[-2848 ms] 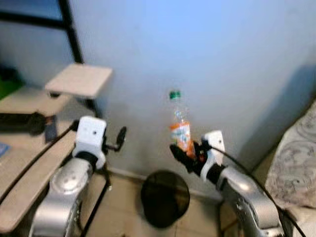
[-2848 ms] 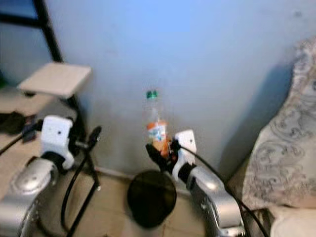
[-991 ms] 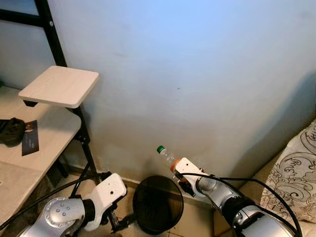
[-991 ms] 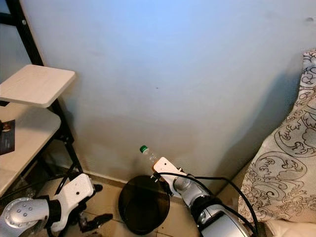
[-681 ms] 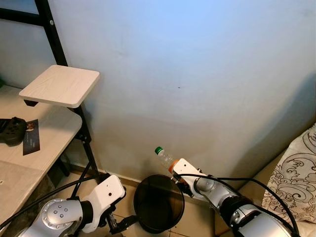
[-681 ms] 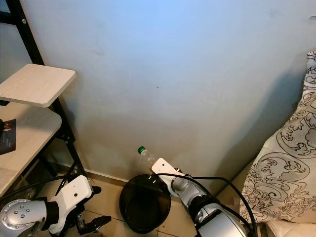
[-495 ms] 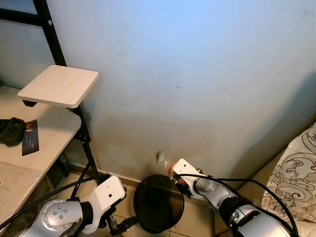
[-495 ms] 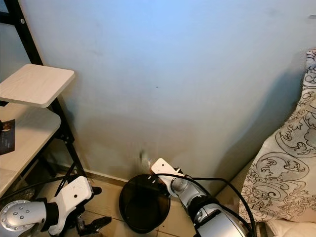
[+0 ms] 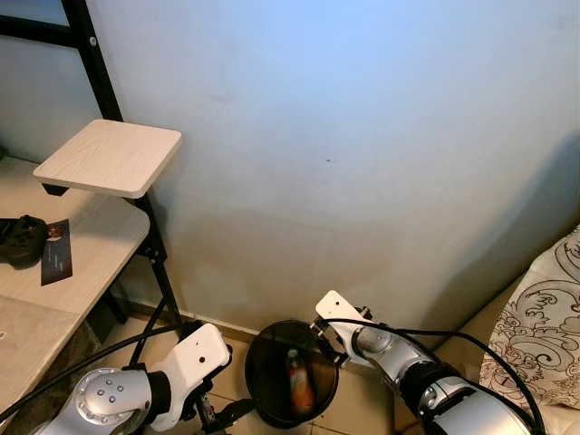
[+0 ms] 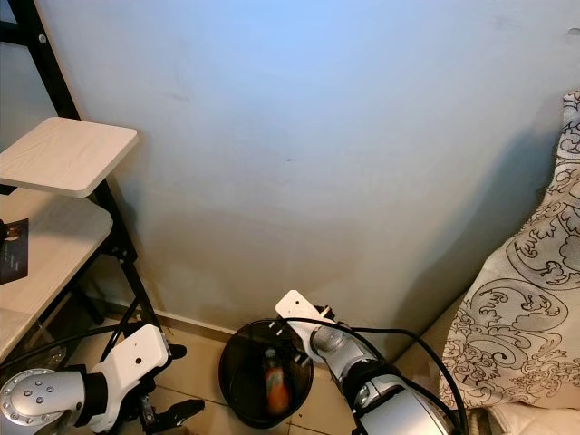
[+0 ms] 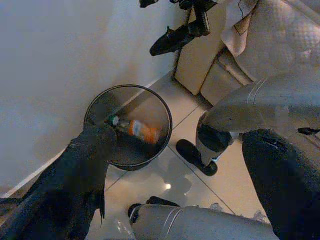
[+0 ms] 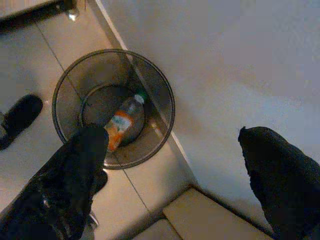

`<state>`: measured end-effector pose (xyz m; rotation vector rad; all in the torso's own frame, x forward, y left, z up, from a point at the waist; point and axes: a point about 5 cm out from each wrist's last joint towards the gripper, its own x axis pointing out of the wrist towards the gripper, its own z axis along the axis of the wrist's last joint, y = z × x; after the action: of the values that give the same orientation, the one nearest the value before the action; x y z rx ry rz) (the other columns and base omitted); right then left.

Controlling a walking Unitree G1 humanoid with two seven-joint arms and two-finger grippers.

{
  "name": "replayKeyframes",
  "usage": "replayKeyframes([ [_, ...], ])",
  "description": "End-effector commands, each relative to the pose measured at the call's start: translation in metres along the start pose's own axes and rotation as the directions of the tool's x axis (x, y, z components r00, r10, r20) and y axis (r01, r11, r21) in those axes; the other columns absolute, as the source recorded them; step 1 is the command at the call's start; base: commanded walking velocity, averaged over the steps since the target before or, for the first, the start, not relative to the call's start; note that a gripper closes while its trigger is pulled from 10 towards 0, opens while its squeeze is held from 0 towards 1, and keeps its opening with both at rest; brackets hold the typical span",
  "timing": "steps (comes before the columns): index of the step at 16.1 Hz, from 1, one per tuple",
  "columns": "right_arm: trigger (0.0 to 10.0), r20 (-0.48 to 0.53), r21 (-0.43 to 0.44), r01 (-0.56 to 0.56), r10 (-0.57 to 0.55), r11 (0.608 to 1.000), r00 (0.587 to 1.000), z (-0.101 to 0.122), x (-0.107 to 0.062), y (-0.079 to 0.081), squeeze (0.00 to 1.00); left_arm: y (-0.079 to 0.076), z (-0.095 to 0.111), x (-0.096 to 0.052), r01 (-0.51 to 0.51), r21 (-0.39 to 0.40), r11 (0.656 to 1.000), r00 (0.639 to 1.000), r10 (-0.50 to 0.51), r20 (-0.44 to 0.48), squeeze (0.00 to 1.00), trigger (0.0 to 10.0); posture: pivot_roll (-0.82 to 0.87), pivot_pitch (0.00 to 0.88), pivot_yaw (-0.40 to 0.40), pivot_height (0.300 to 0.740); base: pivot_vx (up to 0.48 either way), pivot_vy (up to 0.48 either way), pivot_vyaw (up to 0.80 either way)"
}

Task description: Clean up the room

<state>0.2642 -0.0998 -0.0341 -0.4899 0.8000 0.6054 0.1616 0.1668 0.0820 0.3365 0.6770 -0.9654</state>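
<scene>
The right gripper [image 12: 172, 165] hangs just above the bin's rim beside the wall, its jaws spread wide and holding nothing; the left gripper [image 11: 185, 165] sits somewhat higher on the bin's other side, jaws likewise apart and empty; the clear plastic bottle with an orange label and green cap [image 12: 121, 121] lies inside the round black wire-mesh wastebasket [image 12: 162, 95]. That item looks done; a dark object [image 9: 20, 239] and a card [image 9: 56, 257] on the pale wooden table [image 9: 100, 263] may remain.
</scene>
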Motion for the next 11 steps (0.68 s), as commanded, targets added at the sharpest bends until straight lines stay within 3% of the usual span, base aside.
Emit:
replayKeyframes([
  [1, 10.0, 0.082, 0.056, 0.005, -0.009, 0.998, 0.997, 0.015, -0.002, -0.009, 1.00, 0.003, 0.009, -0.001, -0.027, -0.005, 1.000, 0.999, 0.027, 0.040, 0.32, 10.0, 0.12, 0.000, -0.085, 0.740, 0.000, 0.000, 0.00],
  [2, 10.0, 0.166, 0.159, 0.001, -0.027, 0.987, 0.986, 0.020, -0.007, -0.019, 0.00, 0.008, 0.018, 0.002, -0.091, -0.032, 0.995, 0.990, 0.093, 0.103, 0.32, 10.0, 0.11, 0.000, -0.080, 0.740, 0.000, 0.000, 0.00],
  [5, 10.0, 0.284, 0.265, 0.004, -0.082, 0.964, 0.955, 0.017, -0.026, -0.034, 0.00, 0.023, 0.035, 0.008, -0.224, -0.088, 0.971, 0.953, 0.237, 0.191, 0.32, 10.0, 0.09, 0.000, -0.061, 0.740, 0.000, 0.000, 0.00],
  [7, 10.0, 0.381, 0.359, 0.044, -0.189, 0.932, 0.905, 0.017, -0.058, -0.045, 0.00, 0.035, 0.055, 0.010, -0.360, -0.118, 0.925, 0.887, 0.379, 0.263, 0.32, 10.0, 0.07, 0.000, -0.039, 0.740, 0.000, 0.000, 0.00],
  [8, 10.0, 0.396, 0.390, 0.070, -0.236, 0.918, 0.887, 0.019, -0.066, -0.049, 0.00, 0.037, 0.061, 0.010, -0.393, -0.137, 0.909, 0.863, 0.417, 0.285, 0.31, 10.0, 0.07, 0.000, -0.035, 0.740, 0.000, 0.000, 0.00],
  [11, 10.0, 0.410, 0.561, 0.157, -0.438, 0.813, 0.800, 0.028, -0.093, -0.062, 0.00, 0.045, 0.081, 0.010, -0.510, -0.210, 0.834, 0.757, 0.552, 0.349, 0.31, 10.0, 0.06, 0.000, -0.021, 0.740, 0.000, 0.000, -0.68],
])
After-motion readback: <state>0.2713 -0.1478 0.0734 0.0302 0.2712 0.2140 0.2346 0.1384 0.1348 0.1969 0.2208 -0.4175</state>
